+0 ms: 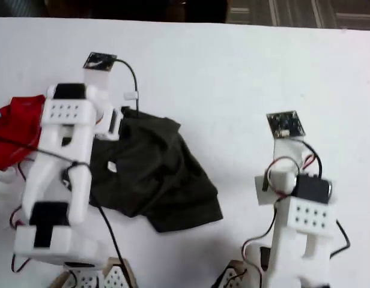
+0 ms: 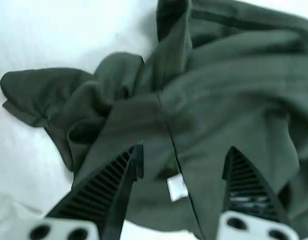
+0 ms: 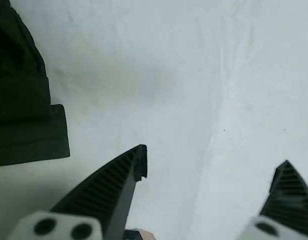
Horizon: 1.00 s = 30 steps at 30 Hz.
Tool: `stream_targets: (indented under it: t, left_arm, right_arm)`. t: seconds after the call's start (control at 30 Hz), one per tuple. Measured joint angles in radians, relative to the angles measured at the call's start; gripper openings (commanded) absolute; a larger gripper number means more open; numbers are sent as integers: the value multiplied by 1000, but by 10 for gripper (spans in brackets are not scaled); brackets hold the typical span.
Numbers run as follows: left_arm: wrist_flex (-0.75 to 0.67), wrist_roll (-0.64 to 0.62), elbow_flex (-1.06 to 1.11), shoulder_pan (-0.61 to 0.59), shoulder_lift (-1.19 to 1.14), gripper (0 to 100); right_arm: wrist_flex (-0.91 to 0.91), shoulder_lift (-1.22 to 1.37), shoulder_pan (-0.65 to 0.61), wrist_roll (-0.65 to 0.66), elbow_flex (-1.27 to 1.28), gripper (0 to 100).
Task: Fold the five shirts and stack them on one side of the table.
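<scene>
The left claw is spread wide, its two black fingers well apart, with nothing between them. It sits just over the dark shirt; whether the tips touch the cloth cannot be told. The shirt lies crumpled and unfolded under it, with a small white label showing between the fingers.

In the high view the dark shirt is a rumpled heap on the white tabletop, left of centre, partly under the left arm. A red shirt lies bunched at the tabletop's left edge, beyond that arm and close to the dark shirt.

The right claw is also wide open and holds nothing. It hangs over bare tabletop, touching no cloth, with a hem of the dark shirt off to one side, apart from its fingers.
</scene>
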<state>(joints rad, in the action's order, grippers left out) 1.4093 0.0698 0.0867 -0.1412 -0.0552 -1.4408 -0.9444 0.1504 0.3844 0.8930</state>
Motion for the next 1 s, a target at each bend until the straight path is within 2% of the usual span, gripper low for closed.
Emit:
stream_targets:
  t: [0.17, 0.3, 0.37, 0.73, 0.87, 1.0]
  left_arm:
    - [-5, -11, -106, 0, -144, 243]
    - [-5, -11, -133, 2, -207, 93]
    - [-5, -11, -133, 2, -216, 48]
    - [32, -11, -158, 3, -218, 42]
    - [143, -11, -275, 3, -218, 42]
    - [299, -11, -488, 0, -218, 46]
  right_arm:
    - [0, -81, -2, 23, 8, 382]
    - [0, -91, -2, 25, 8, 382]
    - [0, -91, -2, 25, 8, 382]
    - [55, -92, -2, 25, 86, 382]
    - [87, -92, -2, 25, 98, 382]
    - [178, -92, -2, 23, 147, 382]
